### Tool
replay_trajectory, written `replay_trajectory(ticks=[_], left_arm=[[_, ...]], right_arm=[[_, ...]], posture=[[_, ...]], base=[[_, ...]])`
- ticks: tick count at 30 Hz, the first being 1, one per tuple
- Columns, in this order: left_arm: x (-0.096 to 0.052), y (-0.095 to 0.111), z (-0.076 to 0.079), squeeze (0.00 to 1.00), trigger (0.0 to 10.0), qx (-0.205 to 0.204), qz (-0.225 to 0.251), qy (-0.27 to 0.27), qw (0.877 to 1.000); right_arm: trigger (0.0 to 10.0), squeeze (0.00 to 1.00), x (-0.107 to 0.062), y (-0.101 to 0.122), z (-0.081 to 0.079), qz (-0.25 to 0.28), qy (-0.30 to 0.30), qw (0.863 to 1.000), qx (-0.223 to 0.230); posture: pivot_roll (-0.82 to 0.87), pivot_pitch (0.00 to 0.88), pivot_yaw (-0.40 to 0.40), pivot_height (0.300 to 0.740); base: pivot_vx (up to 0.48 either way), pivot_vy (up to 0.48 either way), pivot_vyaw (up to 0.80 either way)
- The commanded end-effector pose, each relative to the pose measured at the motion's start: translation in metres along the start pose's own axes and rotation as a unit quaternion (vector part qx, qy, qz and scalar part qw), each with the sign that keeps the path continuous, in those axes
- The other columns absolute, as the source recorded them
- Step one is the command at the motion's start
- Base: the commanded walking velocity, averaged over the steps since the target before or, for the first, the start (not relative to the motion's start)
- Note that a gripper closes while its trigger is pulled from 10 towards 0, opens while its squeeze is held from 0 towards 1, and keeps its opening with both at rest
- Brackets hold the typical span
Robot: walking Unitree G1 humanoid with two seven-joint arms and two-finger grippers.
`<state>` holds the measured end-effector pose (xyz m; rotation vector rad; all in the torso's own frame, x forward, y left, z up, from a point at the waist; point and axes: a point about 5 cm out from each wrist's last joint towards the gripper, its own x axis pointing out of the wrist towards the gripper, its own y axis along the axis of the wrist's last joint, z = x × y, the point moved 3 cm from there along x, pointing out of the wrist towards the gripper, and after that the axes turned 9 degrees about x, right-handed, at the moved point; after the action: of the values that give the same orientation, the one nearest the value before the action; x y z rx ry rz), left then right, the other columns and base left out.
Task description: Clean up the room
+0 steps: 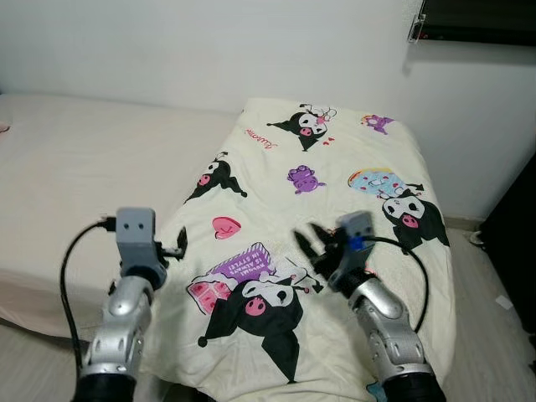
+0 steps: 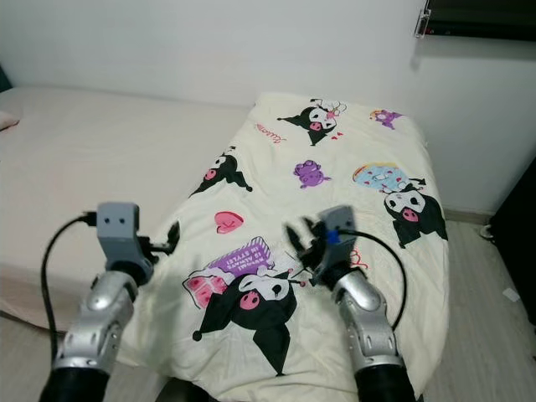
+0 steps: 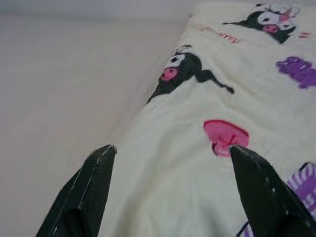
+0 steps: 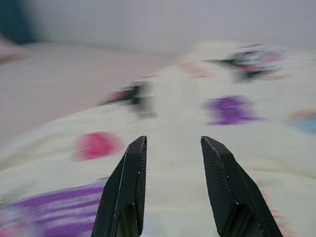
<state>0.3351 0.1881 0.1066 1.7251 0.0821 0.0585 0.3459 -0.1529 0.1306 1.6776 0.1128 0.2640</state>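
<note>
A cream blanket [image 1: 335,167] printed with black cartoon figures, pink hearts and purple shapes lies spread over the right part of a bed. My left gripper [image 1: 181,243] hovers at the blanket's left edge, its fingers [image 3: 89,187] wide open with nothing between them; the edge of the blanket [image 3: 187,163] lies just ahead of it. My right gripper [image 1: 311,243] hangs over the middle of the blanket, open and empty, its fingers [image 4: 128,182] apart above the print [image 4: 98,145].
The bare beige mattress [image 1: 75,176] stretches to the left. A white wall [image 1: 209,50] runs behind the bed. A dark unit [image 1: 477,21] hangs at the top right, dark furniture [image 1: 515,243] stands at the right, with floor [image 1: 486,318] between.
</note>
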Motion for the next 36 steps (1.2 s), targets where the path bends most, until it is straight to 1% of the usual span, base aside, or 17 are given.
replay_trajectory(ticks=[1, 3, 7, 9, 11, 14, 18, 25, 29, 33, 36], left_arm=[[-0.005, -0.002, 0.007, 0.00, 10.0, 0.016, 0.007, -0.004, 1.000], [-0.006, -0.003, 0.009, 0.00, 10.0, 0.016, 0.009, -0.008, 1.000], [-0.007, -0.004, 0.009, 0.00, 10.0, 0.028, 0.008, -0.014, 0.999], [-0.008, -0.004, 0.010, 0.00, 10.0, 0.027, 0.011, -0.021, 0.999], [-0.012, 0.001, 0.013, 0.00, 10.0, 0.021, 0.030, -0.041, 0.999], [-0.013, 0.002, 0.013, 0.00, 10.0, 0.020, 0.034, -0.044, 0.998], [-0.014, 0.004, 0.015, 0.00, 10.0, 0.019, 0.043, -0.046, 0.998], [-0.013, 0.006, 0.012, 0.00, 10.0, 0.013, 0.046, -0.036, 0.998], [-0.014, 0.006, 0.011, 0.00, 10.0, 0.011, 0.045, -0.033, 0.998], [-0.016, 0.006, 0.009, 0.00, 10.0, 0.009, 0.043, -0.026, 0.999], [-0.016, 0.006, 0.010, 0.00, 10.0, 0.009, 0.044, -0.026, 0.999]], right_arm=[[10.0, 0.00, -0.007, -0.004, 0.014, 0.003, -0.053, 0.998, -0.035], [10.0, 0.00, -0.010, -0.006, 0.018, 0.007, -0.073, 0.997, -0.035], [10.0, 0.00, -0.012, -0.009, 0.022, 0.006, -0.085, 0.995, -0.042], [10.0, 0.00, -0.013, -0.011, 0.023, 0.006, -0.087, 0.996, -0.036], [10.0, 0.00, -0.015, -0.016, 0.023, 0.005, -0.094, 0.995, -0.014], [10.0, 0.00, -0.015, -0.016, 0.023, 0.004, -0.094, 0.995, -0.010], [10.0, 0.00, -0.014, -0.017, 0.019, 0.008, -0.090, 0.996, -0.012], [10.0, 0.00, -0.013, -0.016, 0.012, 0.008, -0.076, 0.997, -0.007], [10.0, 0.00, -0.013, -0.016, 0.011, 0.009, -0.073, 0.997, -0.006], [10.0, 0.00, -0.014, -0.017, 0.010, 0.008, -0.072, 0.997, 0.003], [10.0, 0.00, -0.015, -0.017, 0.008, 0.009, -0.073, 0.997, 0.010]], posture=[[0.01, 0.000, -0.037, 0.624], [0.01, 0.000, -0.038, 0.634], [0.01, 0.000, -0.039, 0.649], [0.01, 0.000, -0.040, 0.654], [0.01, 0.000, -0.039, 0.669], [0.01, 0.000, -0.039, 0.674], [0.01, 0.000, -0.039, 0.689], [0.01, 0.000, -0.039, 0.714], [0.01, 0.000, -0.040, 0.719], [0.01, 0.000, -0.045, 0.739], [0.01, 0.000, -0.048, 0.740]], base=[[0.000, 0.000, 0.00], [0.000, 0.000, 0.00], [0.000, 0.000, 0.00], [0.000, 0.000, 0.00], [0.000, 0.000, 0.00], [0.000, 0.000, 0.00], [0.000, 0.000, 0.00], [0.000, 0.000, 0.00], [0.000, 0.000, 0.00], [0.000, 0.000, 0.00], [0.000, 0.000, 0.00]])
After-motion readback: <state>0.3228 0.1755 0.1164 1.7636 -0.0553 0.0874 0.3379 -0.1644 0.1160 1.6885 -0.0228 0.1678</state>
